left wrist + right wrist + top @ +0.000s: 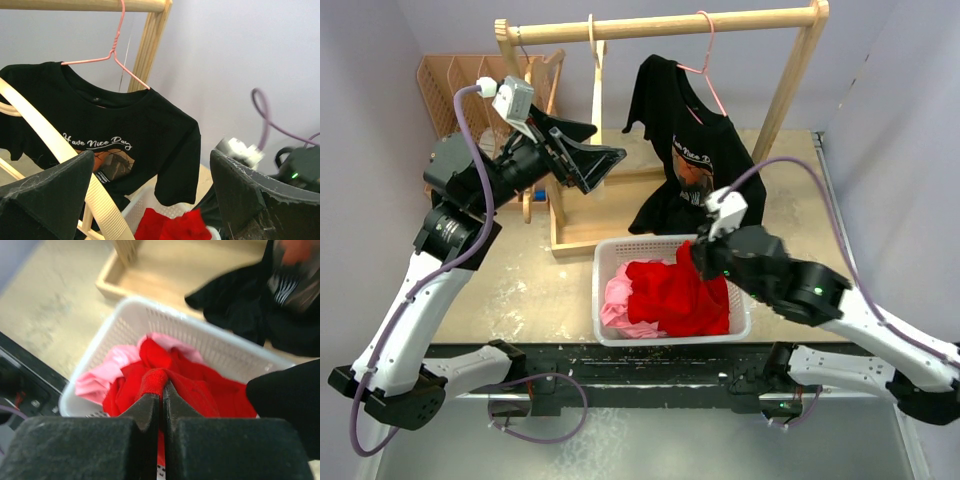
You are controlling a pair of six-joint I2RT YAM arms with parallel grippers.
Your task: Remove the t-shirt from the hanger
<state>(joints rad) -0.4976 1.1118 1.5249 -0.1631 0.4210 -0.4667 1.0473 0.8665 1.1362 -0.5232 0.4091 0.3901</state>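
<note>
Black t-shirt [685,150] hanging on a pink hanger [705,75], hooked over a wooden rail [660,25], right of centre. Left gripper [605,142] raised level with the t-shirt, jaws spread wide, holding nothing. Right gripper [161,390] low over a white basket [235,350], jaws pressed together on a fold of red cloth [200,385]. Pink cloth [100,377] beside the red in the basket. T-shirt hem just behind the basket.
</note>
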